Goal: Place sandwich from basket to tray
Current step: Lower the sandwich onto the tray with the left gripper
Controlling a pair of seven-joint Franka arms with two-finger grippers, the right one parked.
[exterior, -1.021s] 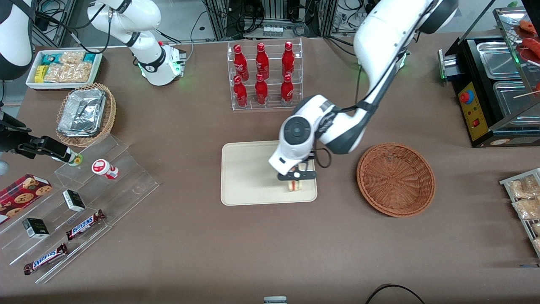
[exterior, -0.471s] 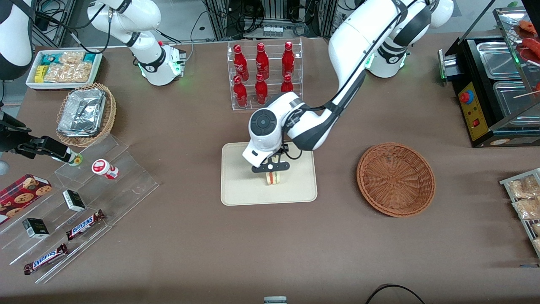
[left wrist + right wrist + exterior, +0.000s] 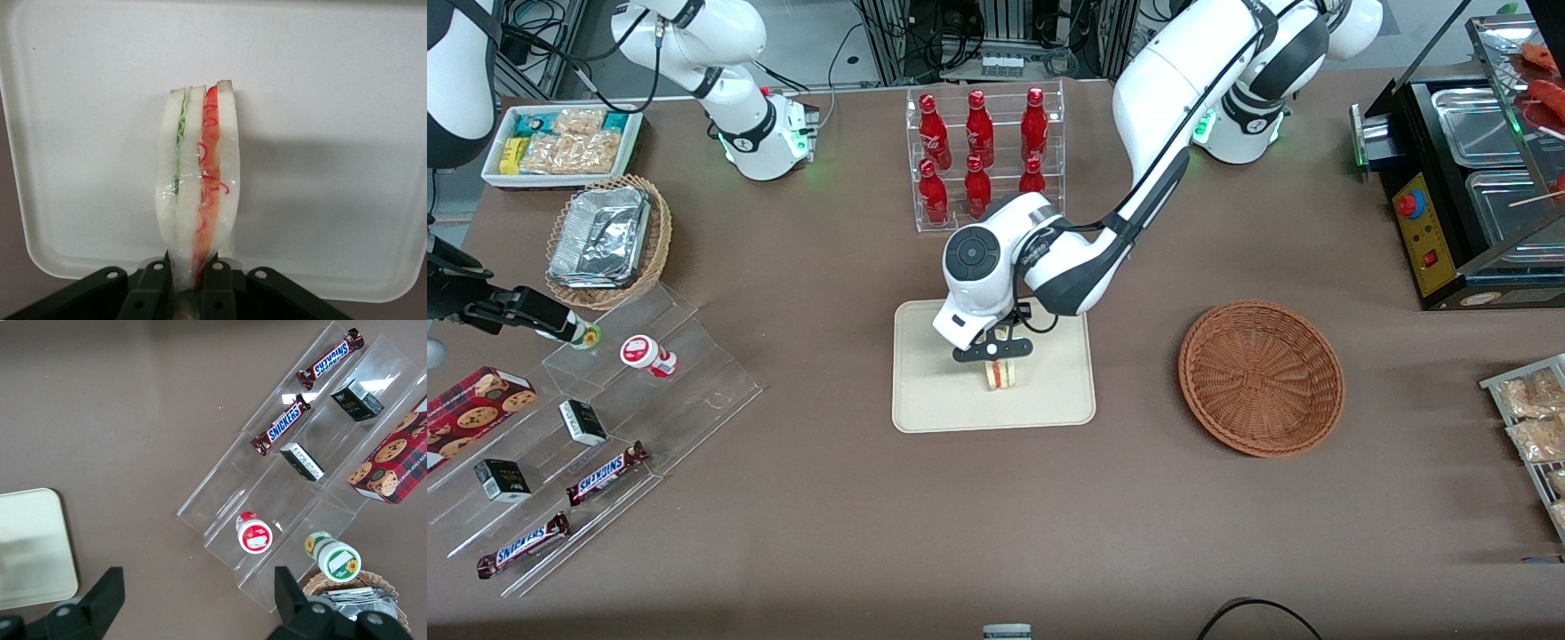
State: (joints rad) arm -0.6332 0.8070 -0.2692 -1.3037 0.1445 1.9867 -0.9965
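The sandwich [image 3: 1002, 373], a white bread wedge with red and green filling in clear wrap, hangs over the middle of the cream tray [image 3: 929, 391]. My gripper [image 3: 996, 354] is shut on its narrow end. The left wrist view shows the sandwich [image 3: 199, 180] standing out from my gripper [image 3: 193, 277], with both fingers pressed on its sides and the tray [image 3: 333, 133] under it. I cannot tell whether the sandwich touches the tray. The reddish-brown basket [image 3: 1261, 378] holds nothing and sits beside the tray, toward the working arm's end of the table.
A clear rack of red bottles [image 3: 983, 156] stands farther from the front camera than the tray, close to my arm's wrist [image 3: 983, 267]. Clear stepped shelves with snack bars [image 3: 605, 471], a foil-lined basket [image 3: 609, 240] and a snack box [image 3: 560, 142] lie toward the parked arm's end.
My gripper carried the sandwich from the tray's edge nearest the basket to over its middle, mostly in the first half second. Since then it has shifted only slightly.
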